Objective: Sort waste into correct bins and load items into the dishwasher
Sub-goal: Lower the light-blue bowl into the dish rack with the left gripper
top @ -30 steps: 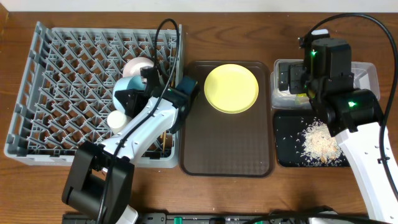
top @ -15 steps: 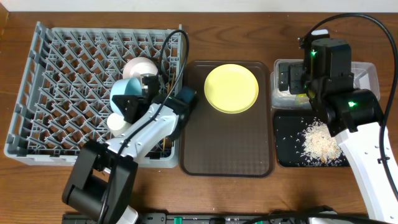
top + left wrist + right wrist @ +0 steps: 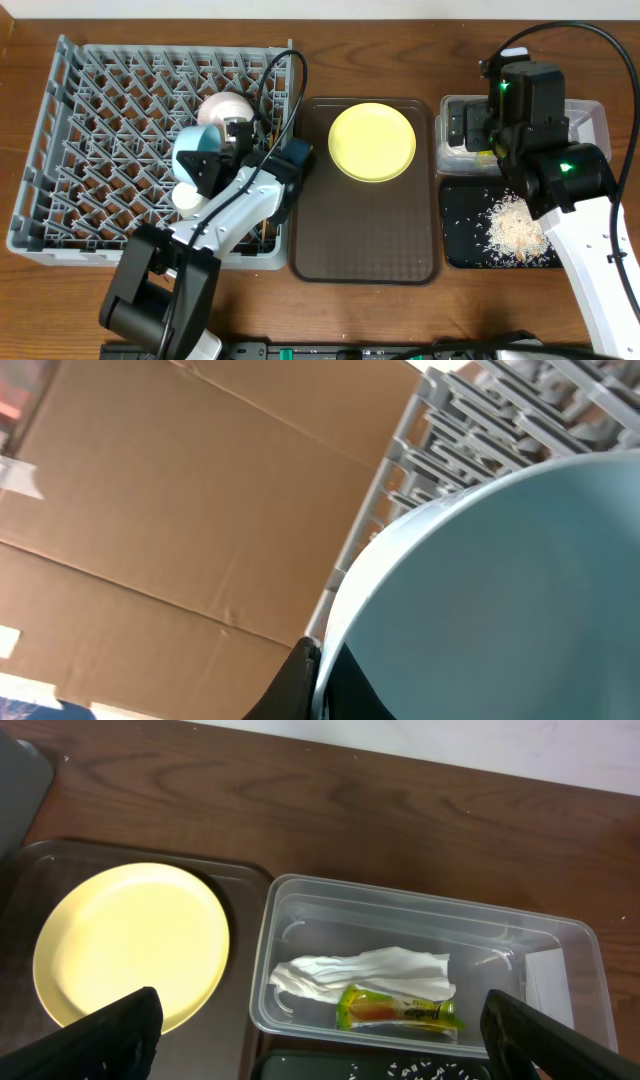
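My left gripper (image 3: 218, 160) is shut on the rim of the light blue bowl (image 3: 197, 148), which it holds tilted above the grey dishwasher rack (image 3: 110, 120). In the left wrist view the bowl (image 3: 500, 590) fills the right side, its rim pinched between my dark fingers (image 3: 300, 685). A white bowl (image 3: 224, 107) and a small white cup (image 3: 186, 196) sit in the rack. The yellow plate (image 3: 372, 142) lies on the brown tray (image 3: 365, 235). My right gripper (image 3: 320, 1055) hangs open over the clear tub (image 3: 300, 915), which holds the white napkin (image 3: 365, 970) and the green-yellow wrapper (image 3: 400, 1010).
The black tray (image 3: 462, 240) in front of the clear tub (image 3: 590, 115) holds a heap of rice scraps (image 3: 515, 225). Thin wooden chopsticks (image 3: 263, 224) show at the rack's near right corner. The yellow plate (image 3: 130, 945) is at the left of the right wrist view.
My left arm has carried the blue bowl a little to the left and nearer, further over the rack. The right arm has not moved.
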